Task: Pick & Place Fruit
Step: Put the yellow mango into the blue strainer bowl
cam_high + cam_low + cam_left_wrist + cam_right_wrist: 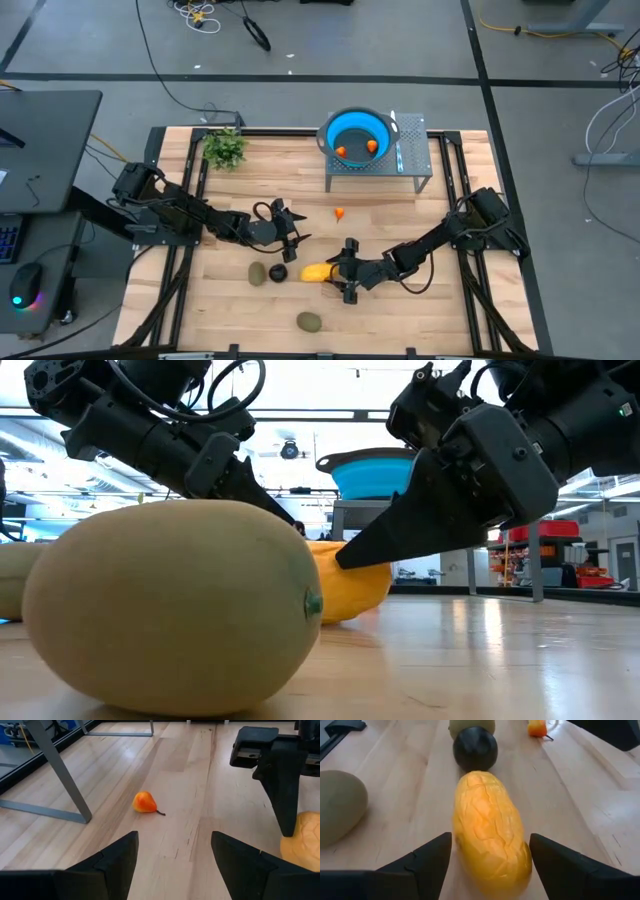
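An elongated yellow-orange fruit (490, 835) lies on the wooden table, and the fingers of my open right gripper (337, 273) stand on either side of one end of it. Beyond its other end rest a blackish round fruit (475, 749) and an olive-green oval (257, 273). A second olive oval (309, 321) lies nearer the table's front edge and fills the low view (170, 605). My left gripper (293, 232) hangs open over bare wood, a small orange-red fruit (145, 802) on the table ahead of it. My right gripper has one finger on each long side of the yellow-orange fruit's end (520, 865), coming in at a downward slant along its length. One fingertip (545, 852) stands right at the fruit's side; I cannot tell whether it touches. The fruit lies flat on the table.
A blue bowl (357, 135) holding two small orange pieces sits on a grey metal stand (415, 160) at the table's far side. A leafy green sprig (225, 148) lies at the far left. Bare wood lies to the right of the stand and along the front right.
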You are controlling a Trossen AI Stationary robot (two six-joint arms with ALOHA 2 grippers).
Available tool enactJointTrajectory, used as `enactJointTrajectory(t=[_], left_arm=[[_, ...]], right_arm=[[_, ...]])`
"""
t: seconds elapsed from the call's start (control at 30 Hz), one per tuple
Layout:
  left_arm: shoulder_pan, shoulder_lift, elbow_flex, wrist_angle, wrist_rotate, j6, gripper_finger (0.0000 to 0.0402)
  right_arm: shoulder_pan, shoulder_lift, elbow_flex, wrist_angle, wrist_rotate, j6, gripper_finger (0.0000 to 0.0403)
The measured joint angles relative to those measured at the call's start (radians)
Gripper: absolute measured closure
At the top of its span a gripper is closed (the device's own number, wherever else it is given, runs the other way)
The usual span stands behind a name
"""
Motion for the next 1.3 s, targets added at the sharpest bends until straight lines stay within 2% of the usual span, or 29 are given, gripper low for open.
enactJointTrajectory(t=[0.33, 0.63, 0.9, 1.13, 1.3], left_arm=[[0.0, 0.0, 0.001, -0.005, 0.0, 0.0, 0.0143], [0.0, 0.0, 0.001, -0.013, 0.0, 0.0, 0.0143], [0.0, -0.001, 0.001, 0.014, 0.0, -0.032, 0.0143], [-0.046, -0.139, 0.0, 0.03, 0.023, -0.036, 0.0143], [-0.114, -0.268, 0.001, -0.017, -0.021, 0.023, 0.0143]], right_arm=[[0.001, 0.013, 0.001, 0.014, -0.022, -0.019, 0.0168], [0.002, 0.013, 0.001, 0.062, -0.022, -0.029, 0.0172], [0.012, -0.014, 0.001, 0.022, 0.005, -0.03, 0.0172], [0.046, -0.092, 0.001, -0.112, 0.149, -0.027, 0.0172], [0.049, -0.13, 0.001, -0.176, 0.179, 0.006, 0.0172]])
